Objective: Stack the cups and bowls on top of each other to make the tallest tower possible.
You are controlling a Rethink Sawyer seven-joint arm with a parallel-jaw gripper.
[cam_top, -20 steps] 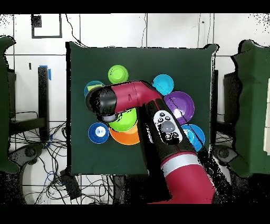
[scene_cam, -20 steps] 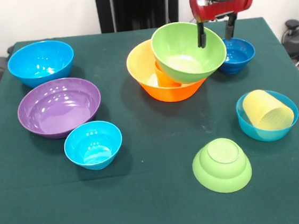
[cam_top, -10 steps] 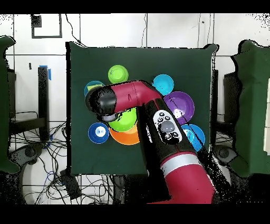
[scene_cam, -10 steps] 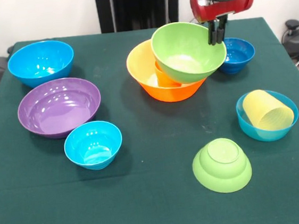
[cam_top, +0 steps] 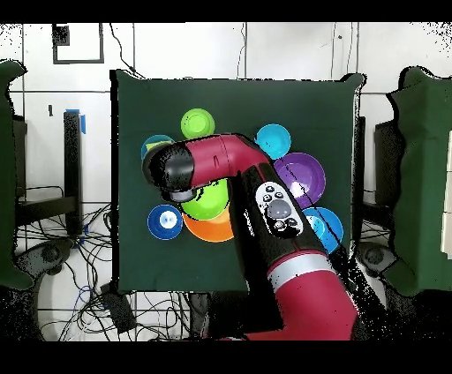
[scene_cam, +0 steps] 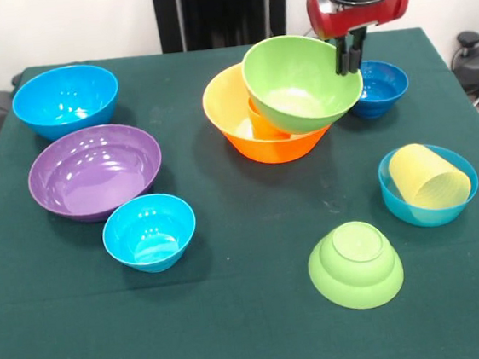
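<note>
Gripper (scene_cam: pixel 347 55) at the far right part of the tabletop (scene_cam: pixel 237 317), fingers pressed together on the right rim of the large lime green bowl (scene_cam: pixel 298 83), pinching it. Large lime green bowl tilted, resting inside the large orange bowl (scene_cam: pixel 252 139) on top of the orange cup (scene_cam: pixel 261 121) that stands in it. Dark blue small bowl (scene_cam: pixel 380 87) just right of that stack, beside the fingers. Near the right edge, a light blue small bowl (scene_cam: pixel 413 204) with the pale yellow cup (scene_cam: pixel 428 177) lying on its side in it. Small lime green bowl (scene_cam: pixel 355 265) upside down toward the near edge. Along the left side: large blue bowl (scene_cam: pixel 66 99) at the far left corner, purple bowl (scene_cam: pixel 95 171) in front of it, second light blue small bowl (scene_cam: pixel 149 232) nearer still. From above, red arm (cam_top: pixel 256 194) covering much of the stack.
</note>
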